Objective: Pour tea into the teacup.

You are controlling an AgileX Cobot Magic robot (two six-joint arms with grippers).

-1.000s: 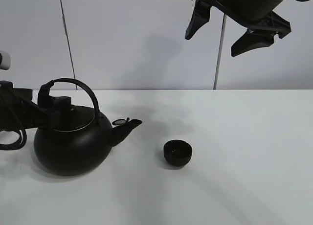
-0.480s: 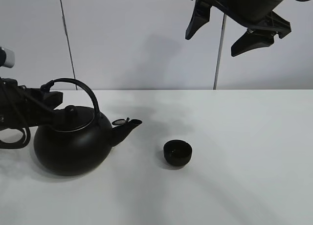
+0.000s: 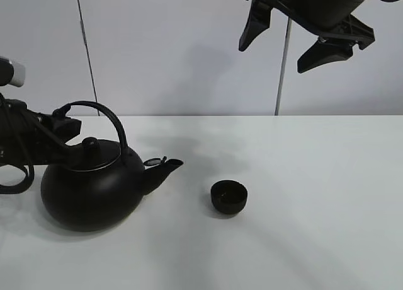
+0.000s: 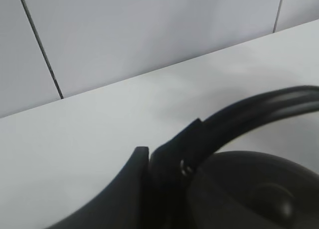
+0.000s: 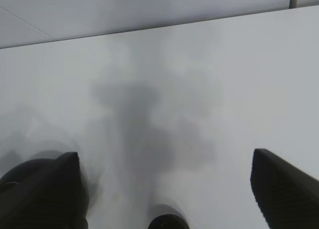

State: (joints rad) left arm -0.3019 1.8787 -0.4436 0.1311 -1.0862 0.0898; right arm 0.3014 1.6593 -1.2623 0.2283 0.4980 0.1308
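The big black kettle [image 3: 88, 192] stands on the white table [image 3: 315, 176] at the left, spout toward the teacup. The small matte-black teacup [image 3: 228, 197] sits near the middle, to the right of the spout and apart from it. My left gripper [image 3: 64, 124] is at the left end of the kettle's arched handle [image 3: 104, 108] and looks shut on it. In the left wrist view one finger [image 4: 130, 184] lies against the handle [image 4: 249, 109]; the other finger is hidden. My right gripper [image 3: 275, 55] hangs open high above the table. The teacup's rim [image 5: 167, 223] shows between its fingers [image 5: 284, 189].
A grey panelled wall [image 3: 189, 50] rises behind the table's far edge. A thin pole [image 3: 281, 82] stands at the back behind the right arm. The left arm's cables [image 3: 16, 176] hang at the left edge beside the kettle.
My left gripper has moved slightly to the right along the handle. The kettle has shifted slightly left and its spout has dipped a little. The teacup and right arm have not moved.
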